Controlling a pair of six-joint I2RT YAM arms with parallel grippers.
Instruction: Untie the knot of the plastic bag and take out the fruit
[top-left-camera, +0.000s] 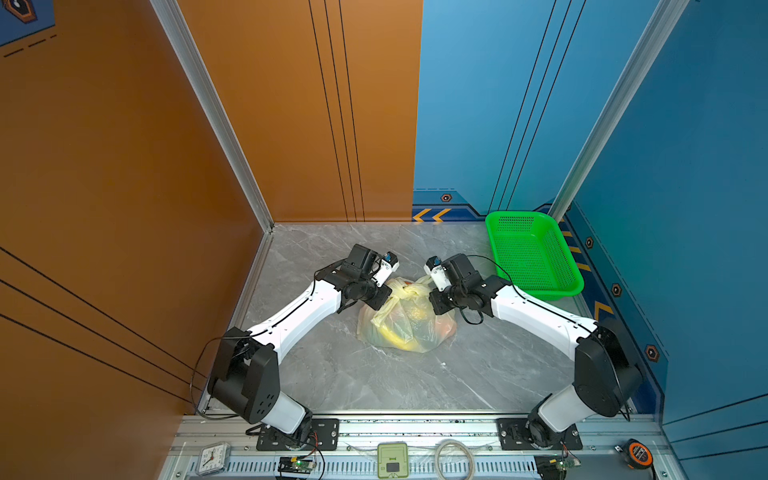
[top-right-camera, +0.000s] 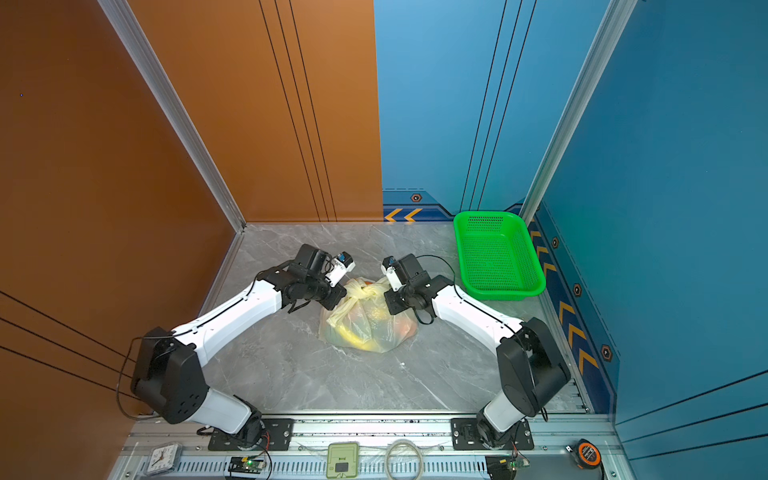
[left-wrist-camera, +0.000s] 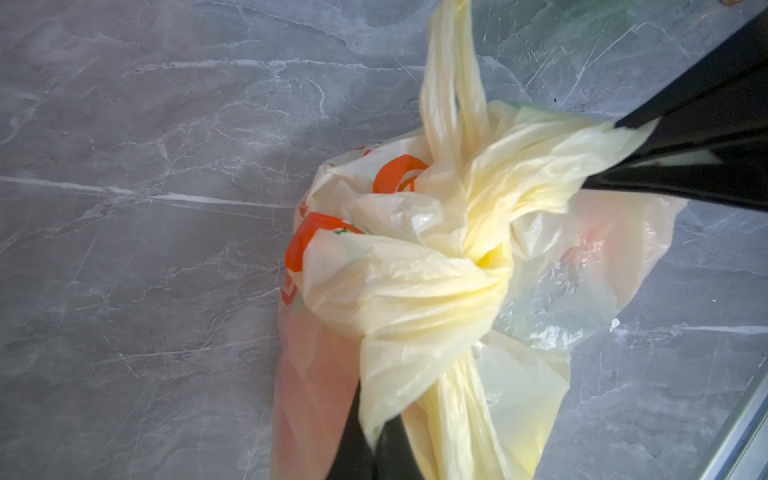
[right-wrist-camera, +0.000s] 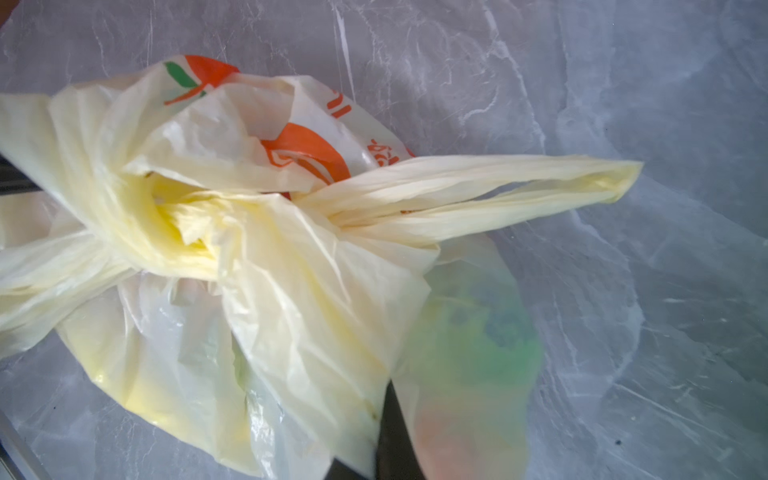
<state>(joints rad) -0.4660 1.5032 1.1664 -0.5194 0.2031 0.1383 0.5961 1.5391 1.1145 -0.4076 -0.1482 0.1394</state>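
Note:
The pale-yellow plastic bag (top-left-camera: 405, 324) (top-right-camera: 365, 330) lies mid-table, tied shut. Its knot (top-left-camera: 409, 292) (top-right-camera: 362, 293) (left-wrist-camera: 478, 257) (right-wrist-camera: 178, 224) sits on top, with flat handle ends sticking out. Fruit shows dimly through the film: a yellow banana (top-left-camera: 395, 340), something orange (top-left-camera: 446, 326) and a green piece (right-wrist-camera: 478, 332). My left gripper (top-left-camera: 382, 298) (top-right-camera: 334, 297) (left-wrist-camera: 376, 440) is shut on a flap of the bag beside the knot. Opposite it, my right gripper (top-left-camera: 436, 303) (top-right-camera: 392, 303) (right-wrist-camera: 380, 432) (left-wrist-camera: 611, 158) is shut on another flap.
A green perforated basket (top-left-camera: 536, 253) (top-right-camera: 498, 253) stands at the back right, by the blue wall. On the front rail lie a small clock (top-left-camera: 212, 457), a green device (top-left-camera: 392, 459), a cable coil (top-left-camera: 455, 457) and a tape measure (top-left-camera: 638, 453).

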